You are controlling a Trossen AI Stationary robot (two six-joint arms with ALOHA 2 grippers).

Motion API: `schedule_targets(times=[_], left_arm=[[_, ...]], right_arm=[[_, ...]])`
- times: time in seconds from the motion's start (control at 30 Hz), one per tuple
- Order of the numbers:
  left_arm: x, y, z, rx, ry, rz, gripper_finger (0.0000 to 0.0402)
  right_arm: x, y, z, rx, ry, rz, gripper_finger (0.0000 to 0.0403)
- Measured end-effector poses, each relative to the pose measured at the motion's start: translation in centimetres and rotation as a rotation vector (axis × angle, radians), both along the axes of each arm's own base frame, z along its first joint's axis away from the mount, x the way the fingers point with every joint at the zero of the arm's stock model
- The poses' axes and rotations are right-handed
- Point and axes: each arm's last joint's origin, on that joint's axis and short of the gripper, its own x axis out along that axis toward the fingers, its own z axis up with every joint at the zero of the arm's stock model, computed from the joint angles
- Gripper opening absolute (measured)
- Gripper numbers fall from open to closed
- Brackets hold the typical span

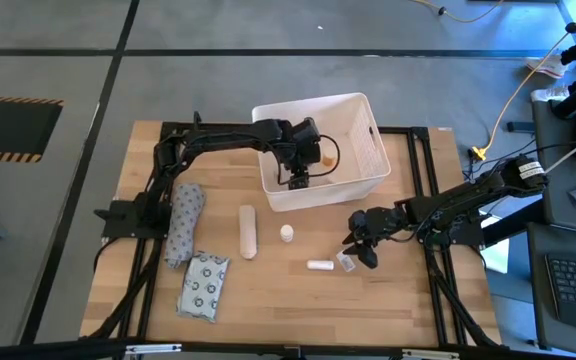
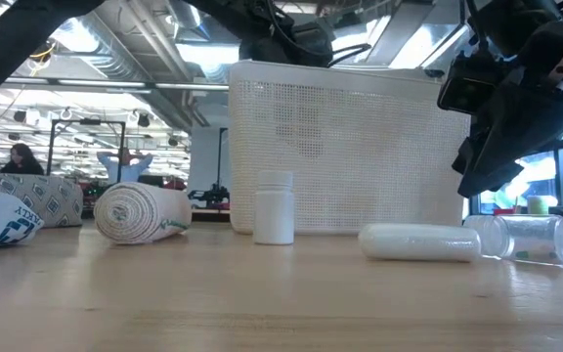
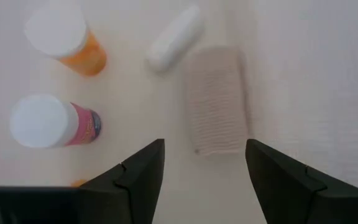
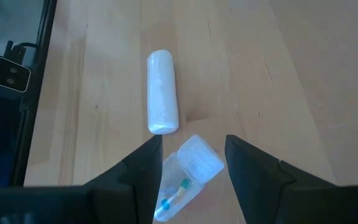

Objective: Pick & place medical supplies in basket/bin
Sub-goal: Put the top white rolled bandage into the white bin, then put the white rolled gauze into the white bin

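- While the white tub [image 1: 370,172] sits at the far middle of the tabletop [image 1: 408,300], it already holds an orange bottle [image 3: 67,42], a pink bottle [image 3: 51,121], a small white tube [image 3: 174,37] and a gauze roll [image 3: 215,99].
- Left gripper [image 1: 298,178] hangs inside the tub above the gauze roll, fingers [image 3: 135,177] spread, nothing between them; looks like a drop-off step.
- To finish well: lift straight up, clear the tub rim before swinging out, don't clip the wall.
- Outside the tub: white bottle [image 1: 286,234] and bandage roll [image 1: 248,231] just in front of it, wrapped roll [image 1: 319,266] and clear bottle [image 4: 188,174] nearer the right arm, patterned packs [image 1: 203,285] at the left.
- Right gripper [image 1: 360,248] hovers low over the clear bottle, fingers [image 4: 138,177] apart either side of it, not pinching it.
- Next likely pick: clear bottle; centre on it, avoid nudging the wrapped roll just beside.
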Motion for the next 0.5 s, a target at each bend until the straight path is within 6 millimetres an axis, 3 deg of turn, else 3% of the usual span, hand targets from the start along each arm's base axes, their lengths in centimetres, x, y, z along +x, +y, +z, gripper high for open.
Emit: schedule_targets(times=[0.13,0.33,0.5], left_arm=[[0.1,-0.3,2.6,0.016,-0.041,-0.012,0.0208],[-0.9,-0.7,8.7,0.085,-0.162,-0.058,0.0195],[-2.1,-1.1,11.7,0.111,-0.233,-0.052,0.0187]], right_arm=[[0.0,0.0,0.0,0.000,-0.001,0.000,0.0177],[0.1,0.0,0.2,0.005,-0.022,0.000,0.0177],[0.5,0.1,0.7,-0.004,-0.096,0.020,0.0177]])
